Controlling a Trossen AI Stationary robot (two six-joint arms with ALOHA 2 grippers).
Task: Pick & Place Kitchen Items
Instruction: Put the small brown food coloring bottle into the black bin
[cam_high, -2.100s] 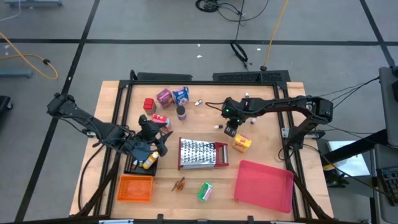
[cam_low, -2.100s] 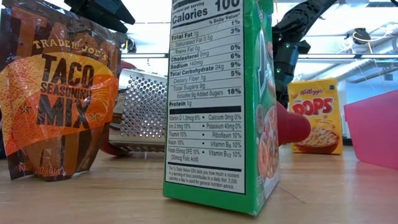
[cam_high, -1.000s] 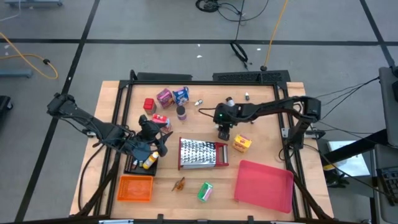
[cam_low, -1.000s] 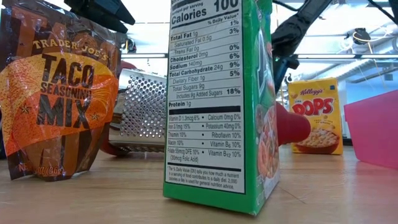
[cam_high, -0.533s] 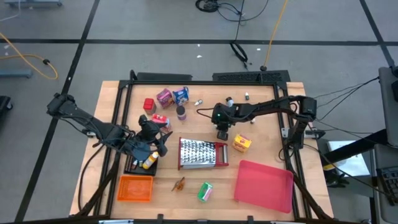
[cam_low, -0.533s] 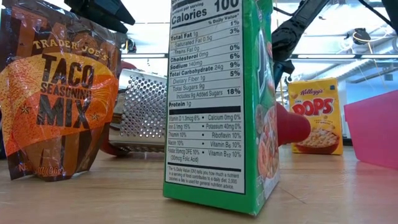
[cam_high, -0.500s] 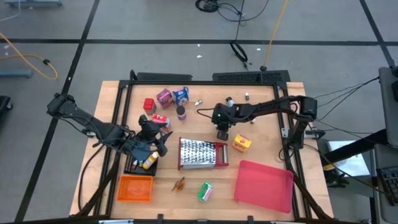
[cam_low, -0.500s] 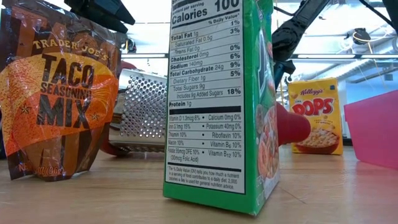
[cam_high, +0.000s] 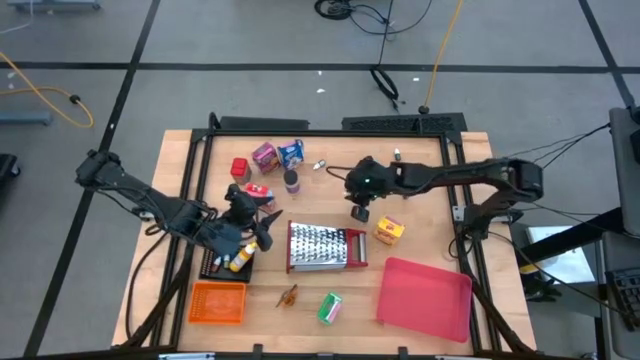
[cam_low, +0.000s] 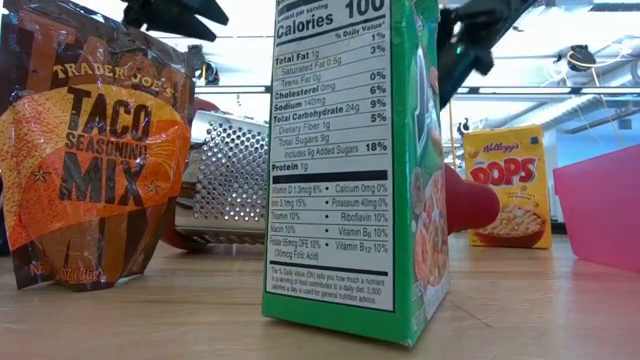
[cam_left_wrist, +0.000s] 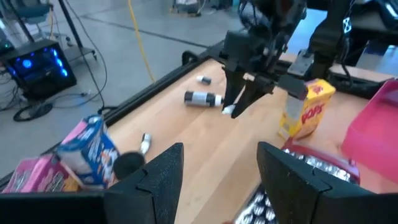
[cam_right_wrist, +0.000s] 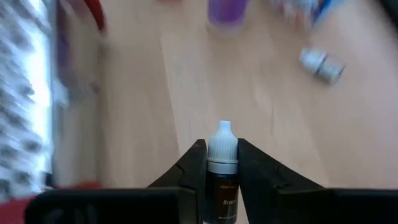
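- Now the right gripper (cam_right_wrist: 222, 163) squeezes a tiny dark bottle (cam_right_wrist: 222, 171), up off the table (cam_high: 330, 195) near the grater (cam_high: 325, 247).
- Its long side runs along the fingers, white cap pointing out past the tips.
- Farther off, the left gripper (cam_left_wrist: 219, 169) is open beside the black rack (cam_high: 222, 264).

Two dark, slender, multi-jointed arms on black bases at the table's side edges. The left gripper (cam_high: 248, 222) and right gripper (cam_right_wrist: 222, 180) each end in two flat black fingers (cam_left_wrist: 160, 176). Thin black cables trail from the right arm's base; a small green light glows near its wrist.
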